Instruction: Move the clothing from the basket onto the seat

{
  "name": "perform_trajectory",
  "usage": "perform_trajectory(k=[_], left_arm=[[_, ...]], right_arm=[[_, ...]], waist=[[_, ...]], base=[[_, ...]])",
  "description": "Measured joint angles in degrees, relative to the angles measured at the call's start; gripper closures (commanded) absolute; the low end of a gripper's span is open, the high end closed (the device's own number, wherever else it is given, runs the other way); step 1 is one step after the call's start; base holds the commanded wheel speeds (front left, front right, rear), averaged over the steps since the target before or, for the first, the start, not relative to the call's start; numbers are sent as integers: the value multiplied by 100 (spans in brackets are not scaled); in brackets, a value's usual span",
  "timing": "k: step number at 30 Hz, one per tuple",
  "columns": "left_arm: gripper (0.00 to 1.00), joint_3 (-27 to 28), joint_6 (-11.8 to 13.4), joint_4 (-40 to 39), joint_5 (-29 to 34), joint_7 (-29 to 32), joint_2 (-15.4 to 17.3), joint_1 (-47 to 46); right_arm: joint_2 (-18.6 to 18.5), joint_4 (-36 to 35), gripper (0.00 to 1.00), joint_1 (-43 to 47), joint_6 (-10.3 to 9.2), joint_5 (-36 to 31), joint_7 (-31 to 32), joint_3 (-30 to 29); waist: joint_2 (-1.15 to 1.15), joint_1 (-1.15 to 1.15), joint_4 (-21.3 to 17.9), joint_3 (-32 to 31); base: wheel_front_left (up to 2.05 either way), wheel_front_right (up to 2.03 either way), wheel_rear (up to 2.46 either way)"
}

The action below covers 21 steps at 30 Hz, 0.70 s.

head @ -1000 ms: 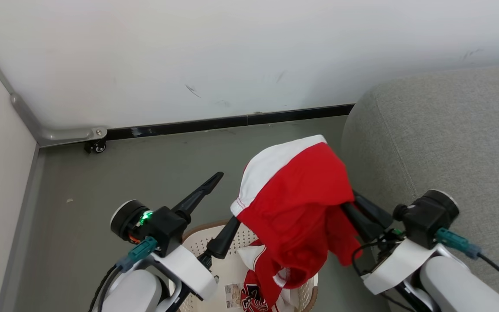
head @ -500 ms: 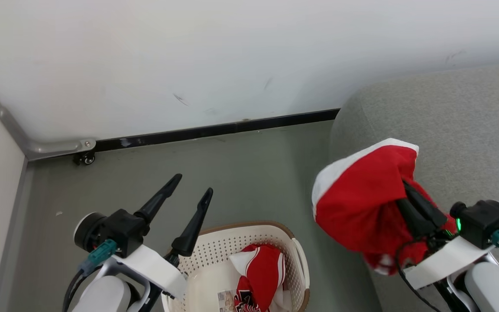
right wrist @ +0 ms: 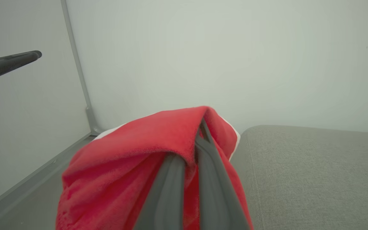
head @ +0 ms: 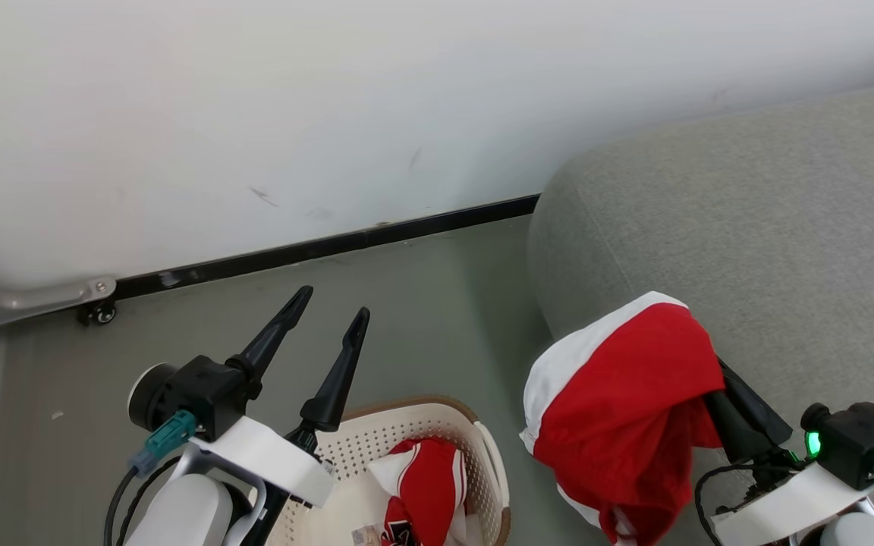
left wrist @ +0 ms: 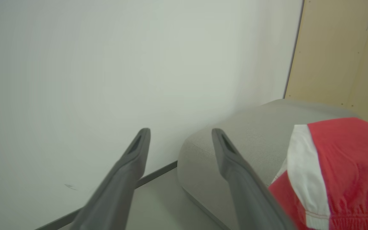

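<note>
My right gripper (right wrist: 198, 140) is shut on a red garment with a white band (head: 619, 409), which drapes over its fingers (head: 748, 421) and hangs at the front left corner of the grey seat (head: 748, 227). The fingertips are buried in the cloth. The same garment (left wrist: 340, 166) shows at the right of the left wrist view. A second red and white garment (head: 425, 474) lies in the cream basket (head: 422, 413) at the bottom of the head view, with dark lettering at its lower edge. My left gripper (head: 333, 303) stands open over the basket's far left rim, holding nothing.
A white wall with a black baseboard (head: 315, 246) runs behind the grey floor (head: 422, 318). A small caster wheel (head: 101, 312) sits under a metal corner at the left. A tan panel (left wrist: 340, 54) stands behind the seat (left wrist: 235, 143).
My right gripper has carried the red garment from above the basket rightward to the seat's corner. The left gripper has barely moved. The head camera has turned right.
</note>
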Motion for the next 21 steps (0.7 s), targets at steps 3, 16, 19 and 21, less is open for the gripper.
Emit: perform_trajectory(k=[3,16,19,21], left_arm=[[0,35,0,-26,1,0,-34,2],[0,229,14,-41,64,0,-127,79],[0,313,18,-70,105,0,-130,133],[0,365,33,-93,111,0,-130,183]], right_arm=[[35,-123,100,129,0,-49,0,-100],[220,-509,100,603,-1,-160,11,-343],[248,-602,100,616,-1,-159,30,-341],[263,-654,100,613,-1,-147,66,-333]], waist=[[0,0,-137,-14],[0,0,-755,-50],[0,0,-890,-52],[0,0,-972,-51]], base=[[0,0,0],[0,0,0],[0,0,0],[0,0,0]])
